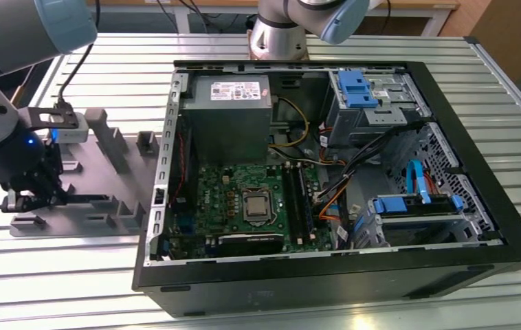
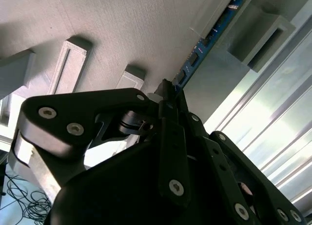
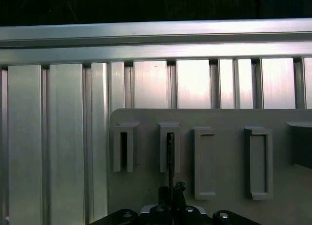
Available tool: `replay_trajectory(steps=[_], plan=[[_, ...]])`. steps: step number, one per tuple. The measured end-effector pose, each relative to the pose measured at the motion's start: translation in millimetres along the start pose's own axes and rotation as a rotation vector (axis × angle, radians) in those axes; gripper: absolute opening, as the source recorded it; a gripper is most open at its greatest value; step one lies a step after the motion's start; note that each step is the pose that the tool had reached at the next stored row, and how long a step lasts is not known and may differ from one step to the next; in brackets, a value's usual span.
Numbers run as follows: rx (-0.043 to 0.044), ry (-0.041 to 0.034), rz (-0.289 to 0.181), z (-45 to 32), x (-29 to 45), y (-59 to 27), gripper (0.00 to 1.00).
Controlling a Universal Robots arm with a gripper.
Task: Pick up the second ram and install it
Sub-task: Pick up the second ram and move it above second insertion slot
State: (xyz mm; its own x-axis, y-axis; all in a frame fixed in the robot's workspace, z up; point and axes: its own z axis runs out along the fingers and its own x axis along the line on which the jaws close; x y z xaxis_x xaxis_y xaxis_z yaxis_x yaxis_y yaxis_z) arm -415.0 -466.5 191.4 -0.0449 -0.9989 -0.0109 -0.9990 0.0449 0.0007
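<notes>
- The tool (image 2: 168, 101) stands over the grey tray (image 1: 104, 206), and its fingers look clamped on the near end of the memory stick (image 2: 209, 37).
- The stick stands on edge in the tray. In the second wrist view its far end sits inside one of the tray's slotted blocks, so I judge it gripped but not yet lifted out.
- In the first wrist view the stick (image 3: 170, 152) runs through one slotted block, and the slot in the block beside it looks empty.
- Beside the tray, on the tabletop (image 1: 59, 289), lies the open computer case (image 1: 517, 234), which holds the green motherboard (image 1: 214, 192).
- Lifting, carrying and seating the stick are all left to do.
- I cannot tell whether the board's long dark slots already hold a stick.
</notes>
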Motion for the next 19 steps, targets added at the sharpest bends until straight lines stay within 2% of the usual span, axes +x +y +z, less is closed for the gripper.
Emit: replay_trajectory(steps=[19], plan=[[-0.0001, 0.0001, 0.000, -6.3, -0.1, 0.0, 0.14]])
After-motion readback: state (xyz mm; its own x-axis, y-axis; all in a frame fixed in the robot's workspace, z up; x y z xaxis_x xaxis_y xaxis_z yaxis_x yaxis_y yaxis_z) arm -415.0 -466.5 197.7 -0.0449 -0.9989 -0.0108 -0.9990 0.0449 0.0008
